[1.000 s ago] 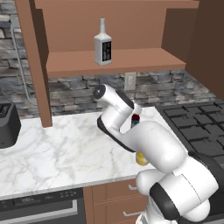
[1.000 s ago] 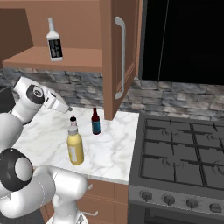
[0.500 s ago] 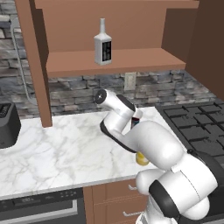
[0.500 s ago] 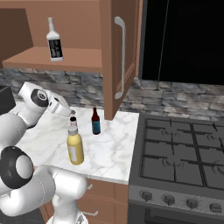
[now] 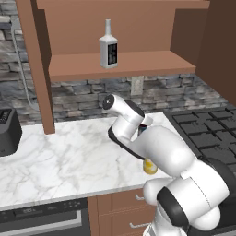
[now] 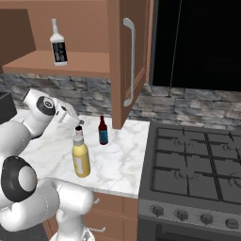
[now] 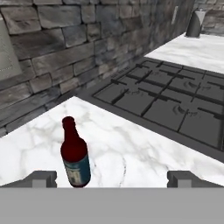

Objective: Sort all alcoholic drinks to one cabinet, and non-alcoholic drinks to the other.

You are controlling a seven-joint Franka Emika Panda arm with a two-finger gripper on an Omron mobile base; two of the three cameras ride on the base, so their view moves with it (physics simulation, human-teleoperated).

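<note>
Dark-brown bottle point(image 7: 75, 153) with the red cap and blue label is my target now; it stands upright on the marble counter point(image 6: 120, 162), just beside the stove point(image 6: 197, 164) and below the open cabinet door point(image 6: 124, 61). I have the gripper point(image 7: 111, 177) spread as wide as it goes, holding nothing, its two tips low in the hand view with the bottle nearer one tip than the middle. To do this well, I judge I should slide the hand sideways until the bottle sits midway between the tips, then push forward so the pads meet the labelled body, not the narrow neck. The yellow juice bottle point(image 6: 80, 155) stands near the brown one, on the side away from the stove, so I keep the wrist clear of its cap while closing in. How far off the bottle is I can only guess from the hand view, so I advance slowly. The whitish square bottle point(image 5: 108, 48) already stands on the cabinet shelf point(image 5: 124, 62) above the side of the counter away from the stove; the brown one belongs beside it.
</note>
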